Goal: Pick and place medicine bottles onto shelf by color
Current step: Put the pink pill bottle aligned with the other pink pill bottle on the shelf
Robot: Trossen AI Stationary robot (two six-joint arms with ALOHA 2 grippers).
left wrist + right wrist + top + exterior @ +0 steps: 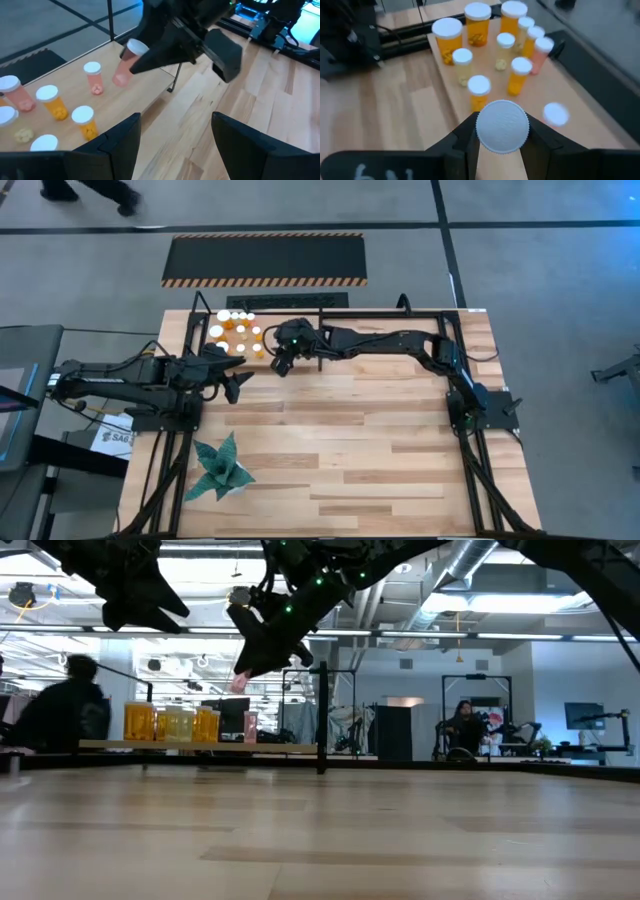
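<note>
Several medicine bottles (477,22) with white caps and orange or pinkish bodies stand upright on their bases on the shelf (70,75), a light wooden board at the table's far left. My right gripper (283,363) hovers by the shelf's near right corner, shut on a pinkish bottle (126,64). In the right wrist view that bottle's white cap (502,125) fills the gap between the fingers. My left gripper (238,383) waits open a little left of it, with nothing between its fingers (125,135). My right gripper pinches the pinkish bottle between its two fingers (157,55), on the body just under the cap (131,56). The fingers slant down from the table's right side. The bottle is lifted clear of the shelf and tilted, cap up toward the wrist and base (240,682) lowest.
A green folded-paper plant (220,470) sits near the table's front left. Black frame rails (430,313) run along the table's far and side edges. A hazard-striped black mat (265,260) lies on the floor beyond. Bare wood (370,430) fills the table's middle. People (60,705) are in the room behind.
</note>
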